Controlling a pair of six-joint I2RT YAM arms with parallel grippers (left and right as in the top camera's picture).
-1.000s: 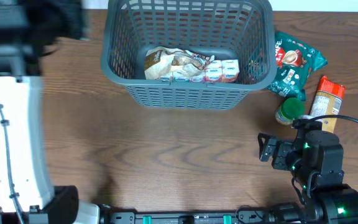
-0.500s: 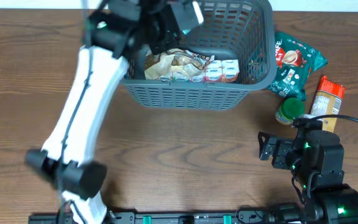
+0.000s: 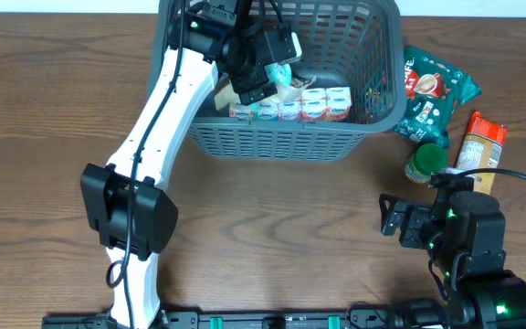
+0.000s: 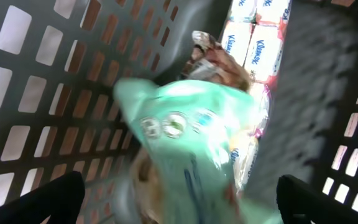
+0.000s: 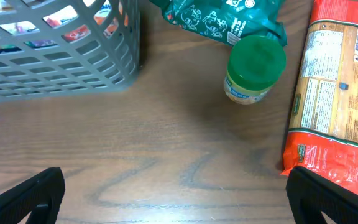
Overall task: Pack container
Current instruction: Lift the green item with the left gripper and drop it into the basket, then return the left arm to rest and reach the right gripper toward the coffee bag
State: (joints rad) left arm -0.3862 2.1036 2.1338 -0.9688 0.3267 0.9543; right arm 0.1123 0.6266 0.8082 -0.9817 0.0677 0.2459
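Note:
The container (image 3: 281,142), a big grey slatted basket, stands at the table's far middle. My left gripper (image 3: 265,62) hangs inside it, open, its dark fingertips (image 4: 42,200) spread wide. A light green pack (image 4: 191,137) shows blurred between them, touching neither finger, above what lies on the basket floor. There lie white tissue packs (image 3: 313,105) and a crinkled brownish snack bag (image 4: 219,62). The basket wall (image 4: 55,81) fills the left of the left wrist view. My right gripper (image 3: 395,219) rests low at the near right, open over bare wood (image 5: 179,186).
Right of the basket lie a dark green snack bag (image 3: 432,91), a small jar with a green lid (image 3: 425,164) and a long orange-red packet (image 3: 480,146). In the right wrist view the jar (image 5: 253,68) and packet (image 5: 331,93) lie just ahead, the basket corner (image 5: 55,56) at left.
My left arm swung from the left side of the table over into the basket and dipped lower. Its jaws opened and let go of the light green pack. The right arm stayed still.

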